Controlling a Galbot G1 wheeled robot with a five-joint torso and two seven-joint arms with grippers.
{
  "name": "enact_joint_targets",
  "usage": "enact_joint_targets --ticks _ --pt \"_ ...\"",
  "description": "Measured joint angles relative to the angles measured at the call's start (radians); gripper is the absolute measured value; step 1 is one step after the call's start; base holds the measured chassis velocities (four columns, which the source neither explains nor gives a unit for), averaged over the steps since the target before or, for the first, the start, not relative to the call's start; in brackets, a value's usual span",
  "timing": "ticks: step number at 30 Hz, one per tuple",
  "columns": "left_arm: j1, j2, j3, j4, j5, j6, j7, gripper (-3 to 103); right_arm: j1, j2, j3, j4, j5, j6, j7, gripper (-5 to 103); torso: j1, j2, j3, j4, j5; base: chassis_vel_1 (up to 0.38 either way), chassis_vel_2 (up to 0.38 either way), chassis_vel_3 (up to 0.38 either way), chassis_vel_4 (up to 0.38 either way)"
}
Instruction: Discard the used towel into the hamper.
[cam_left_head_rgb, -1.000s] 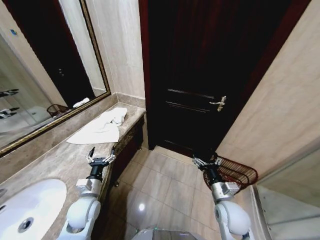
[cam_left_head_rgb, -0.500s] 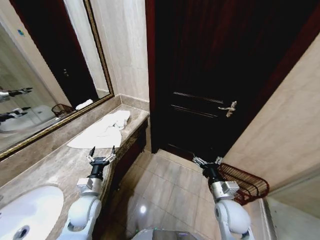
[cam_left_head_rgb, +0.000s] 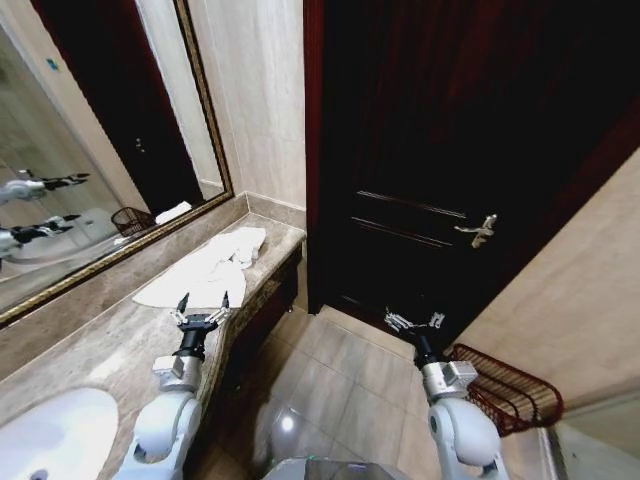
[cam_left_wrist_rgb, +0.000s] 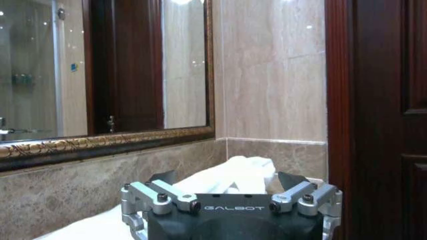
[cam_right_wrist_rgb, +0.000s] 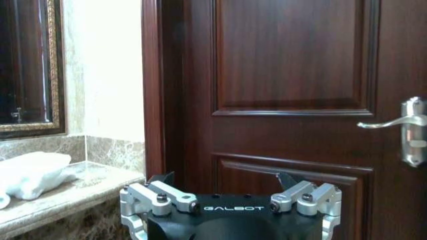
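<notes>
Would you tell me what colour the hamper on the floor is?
Dark reddish-brown open weave; the hamper shows best in the head view.

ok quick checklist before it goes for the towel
1. Towel in sight, lying on the counter ahead of the left gripper: ok.
2. Left gripper open and empty: ok.
3. Left gripper touching the towel: not ok, apart from it.
4. Right gripper open, empty, over the floor by the door: ok.
5. Hamper in sight on the floor at the right, open side clear: ok.
6. Hamper empty inside: cannot tell.
</notes>
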Motion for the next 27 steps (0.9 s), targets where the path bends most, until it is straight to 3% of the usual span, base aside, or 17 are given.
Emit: enact_joint_targets --ticks 16,21,27 --pt "-0.005 0.002 -0.002 -0.002 -0.019 0.003 -0.007 100 0.002 -0.001 0.001 0.000 -0.008 0.000 0.001 100 0.000 0.000 0.000 0.0000 0.0000 -0.078 0.103 0.097 -0.078" --pt "-0.016 0.027 0.002 -0.013 -0.083 0.052 -0.024 100 0.009 -0.001 0.002 -0.013 -0.022 0.012 0.010 100 0.000 0.000 0.000 0.0000 0.0000 -0.079 0.080 0.086 -0.085" --pt "-0.108 0.093 -0.005 0.013 -0.123 0.140 -0.032 100 0.008 -0.003 0.000 -0.017 -0.063 0.013 0.011 100 0.000 0.000 0.000 -0.0001 -0.0003 -0.018 0.020 0.020 -0.017"
